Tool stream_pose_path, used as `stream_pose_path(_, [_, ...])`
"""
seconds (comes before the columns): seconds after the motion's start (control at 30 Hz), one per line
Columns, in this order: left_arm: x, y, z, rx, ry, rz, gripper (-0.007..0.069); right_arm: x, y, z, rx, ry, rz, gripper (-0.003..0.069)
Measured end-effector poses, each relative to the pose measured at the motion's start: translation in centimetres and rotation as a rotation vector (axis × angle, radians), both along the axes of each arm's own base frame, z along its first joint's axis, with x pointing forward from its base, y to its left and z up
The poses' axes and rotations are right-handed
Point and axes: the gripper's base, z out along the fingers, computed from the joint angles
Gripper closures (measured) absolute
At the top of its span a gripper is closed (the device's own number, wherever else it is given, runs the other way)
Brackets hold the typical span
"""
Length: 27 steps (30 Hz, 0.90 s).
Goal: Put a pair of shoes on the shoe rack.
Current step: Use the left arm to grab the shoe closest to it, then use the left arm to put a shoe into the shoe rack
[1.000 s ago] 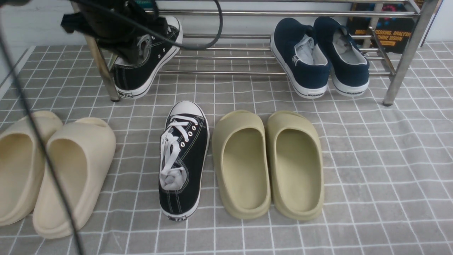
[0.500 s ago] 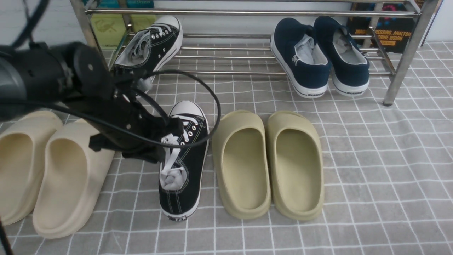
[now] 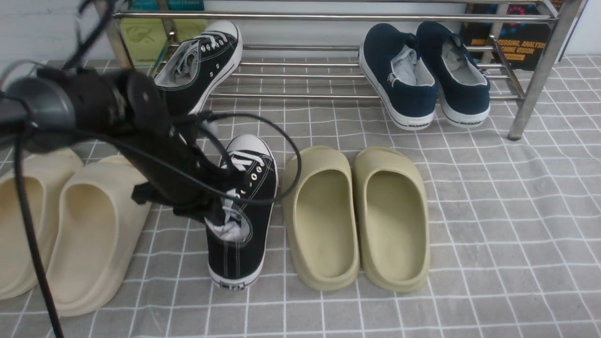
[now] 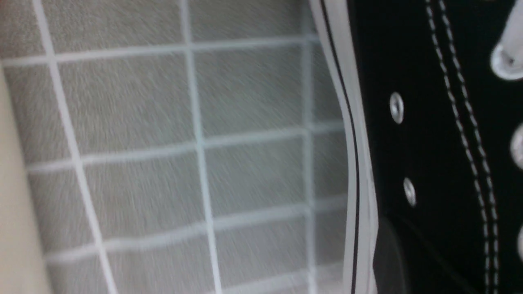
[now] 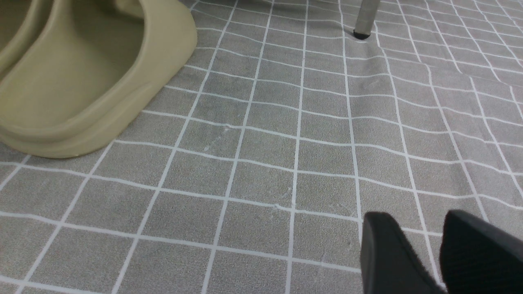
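Note:
One black sneaker (image 3: 203, 60) of the pair lies on the shoe rack (image 3: 328, 17) at its left end, toe to the back. The other black sneaker (image 3: 246, 206) is on the grey checked cloth in front, between the slides. My left gripper (image 3: 219, 210) reaches in from the left and is shut on this sneaker's left side wall by the collar. Up close in the left wrist view, a dark finger (image 4: 388, 261) presses the sneaker's black canvas (image 4: 425, 134) just above the white sole. My right gripper (image 5: 416, 218) hovers open over bare cloth, holding nothing.
Navy slip-on shoes (image 3: 422, 75) sit on the rack's right end. Olive slides (image 3: 357, 216) lie right of the floor sneaker, beige slides (image 3: 70, 225) left of it under my left arm. The arm's cable (image 3: 286, 159) loops over the sneaker. A rack leg (image 5: 365, 16) stands ahead of my right gripper.
My left arm came down from the rack, leaving one sneaker there, reached the floor sneaker and shut on its side. That sneaker's heel has shifted slightly left.

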Motion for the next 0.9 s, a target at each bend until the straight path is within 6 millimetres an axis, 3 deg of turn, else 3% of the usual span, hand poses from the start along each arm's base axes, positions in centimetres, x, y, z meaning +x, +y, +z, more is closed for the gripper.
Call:
stream_pose_path(0.03, [0.0, 0.0, 0.3, -0.001, -0.001, -0.002, 0.0638, 0.0, 0.0, 0.0, 0.000, 0.000, 0.000, 0.0420])
stream_pose_path(0.07, [0.1, -0.1, 2.5, -0.014, -0.034, -0.020, 0.0638, 0.0, 0.0, 0.0, 0.000, 0.000, 0.000, 0.0420])
stream_pose_path(0.17, [1.7, -0.5, 6.6, -0.040, -0.159, -0.030, 0.0638, 0.0, 0.0, 0.0, 0.000, 0.000, 0.000, 0.0420])
stream_pose_path(0.2, [1.7, -0.5, 6.5, -0.039, -0.154, -0.030, 0.0638, 0.0, 0.0, 0.0, 0.000, 0.000, 0.000, 0.0420])
stream_pose_path(0.3, [4.6, -1.2, 8.7, -0.043, -0.210, -0.029, 0.0638, 0.0, 0.0, 0.0, 0.000, 0.000, 0.000, 0.0420])
stream_pose_path(0.37, [6.8, -1.7, 8.4, -0.033, -0.192, -0.028, 0.0638, 0.0, 0.0, 0.0, 0.000, 0.000, 0.000, 0.0420])
stream_pose_path(0.43, [9.3, -2.2, 6.9, -0.011, -0.153, -0.022, 0.0638, 0.0, 0.0, 0.0, 0.000, 0.000, 0.000, 0.0420])
stream_pose_path(0.47, [9.5, -2.2, 6.8, -0.008, -0.150, -0.018, 0.0638, 0.0, 0.0, 0.0, 0.000, 0.000, 0.000, 0.0420])
stream_pose_path(0.53, [12.2, -2.6, 5.4, 0.025, -0.132, -0.007, 0.0638, 0.0, 0.0, 0.0, 0.000, 0.000, 0.000, 0.0420])
stream_pose_path(0.6, [13.6, -2.7, 4.9, 0.043, -0.155, -0.003, 0.0638, 0.0, 0.0, 0.0, 0.000, 0.000, 0.000, 0.0420])
stream_pose_path(0.9, [17.4, -2.1, 4.8, 0.104, -0.327, 0.180, 0.0638, 0.0, 0.0, 0.0, 0.000, 0.000, 0.000, 0.0420])
